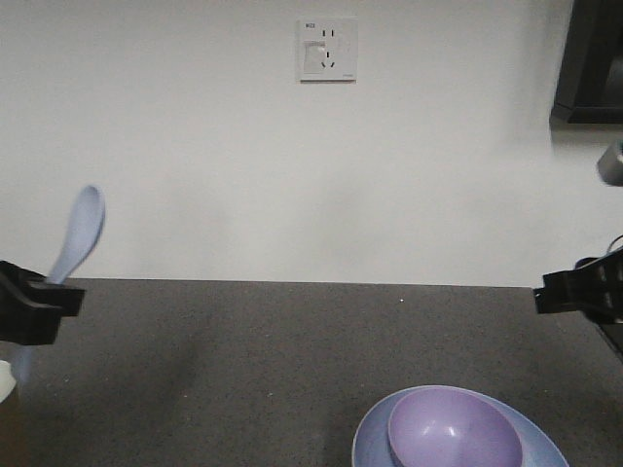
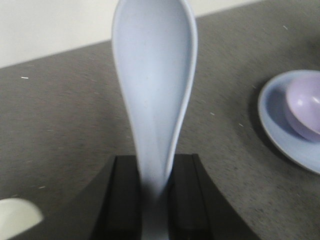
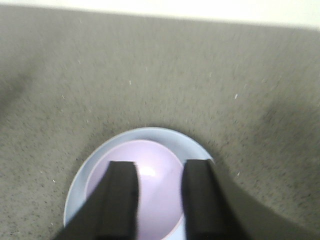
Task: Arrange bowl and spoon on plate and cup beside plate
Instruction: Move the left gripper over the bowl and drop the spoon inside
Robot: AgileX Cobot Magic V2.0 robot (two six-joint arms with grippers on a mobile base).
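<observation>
Between the closed black fingers of the left gripper point(image 2: 155, 200), the spoon point(image 2: 155, 85) is clamped by its stubby handle and stands nearly upright, clear of the surface. It is pale blue-white and matte, with the hollow of its deep oval scoop turned to the wrist camera. The right gripper point(image 3: 160, 200) hangs with jaws parted and empty over the bowl point(image 3: 157, 170). This smooth lilac bowl sits inside the plate point(image 3: 80, 185), whose wider periwinkle rim rings it. Both rest on the dark speckled countertop point(image 1: 243, 360), toward its right front. Only the front view shows the spoon leaning rightward against the white wall point(image 1: 195, 165) below a socket point(image 1: 327, 49). It also shows the brown side of the cup point(image 1: 8, 428) at the left edge, well apart from the plate. The left wrist view shows only the cup's cream interior.
</observation>
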